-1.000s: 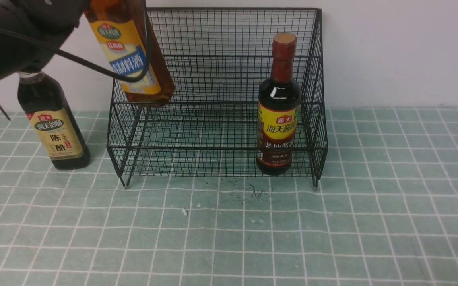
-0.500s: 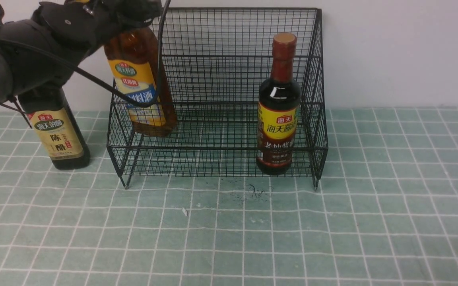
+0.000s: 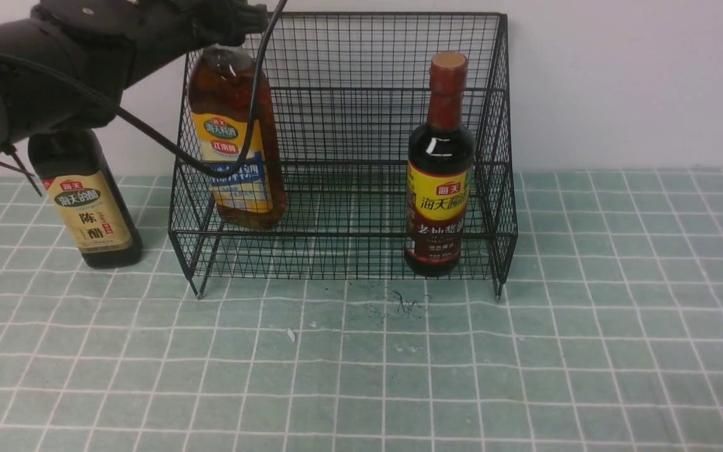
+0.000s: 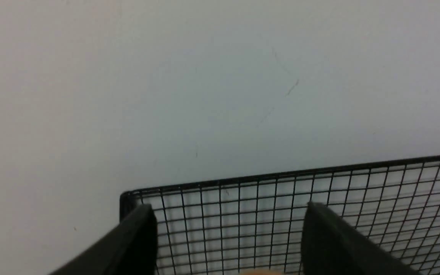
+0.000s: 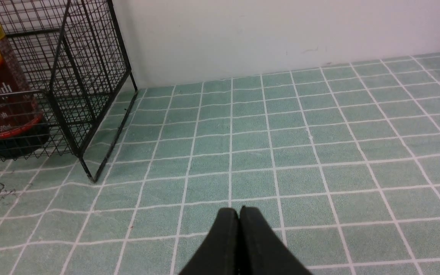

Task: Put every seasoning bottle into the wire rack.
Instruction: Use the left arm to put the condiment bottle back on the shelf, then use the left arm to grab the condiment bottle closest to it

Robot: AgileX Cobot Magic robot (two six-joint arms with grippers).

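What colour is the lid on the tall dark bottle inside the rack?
The lid is tan-brown; the front view shows it best.

Bright even light, soft shadows, small glare on the slim-necked bottle [image 3: 440, 188], focus mostly sharp.

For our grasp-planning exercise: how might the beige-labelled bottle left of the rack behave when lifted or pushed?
The beige-labelled bottle looks dark throughout, so probably full and heavy. Its smooth body may slip. Standing tall, it could tip if pushed high.
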